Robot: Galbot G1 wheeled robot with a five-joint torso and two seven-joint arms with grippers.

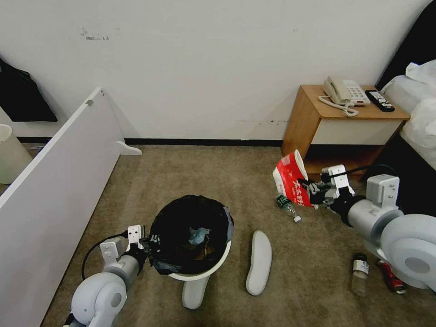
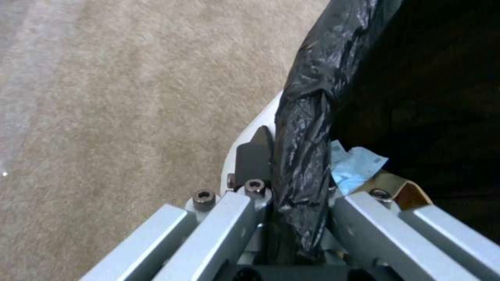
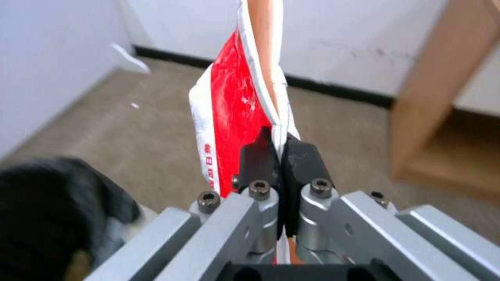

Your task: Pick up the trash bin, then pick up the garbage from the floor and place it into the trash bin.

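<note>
Trash bin (image 1: 193, 236) is held centre off the floor (image 1: 181, 172), tilted, left hand (image 1: 144, 244) clamped on its rim at 9 o'clock. One slipper (image 1: 260, 262) lies at the bin's 3 o'clock; another (image 1: 194, 291) at 6. Right hand (image 1: 312, 190) holds the wrapper (image 1: 290, 179) at 2 o'clock, a bottle (image 1: 289, 207) just below it. Nightstand (image 1: 336, 127) stands behind, against the wall.
</note>
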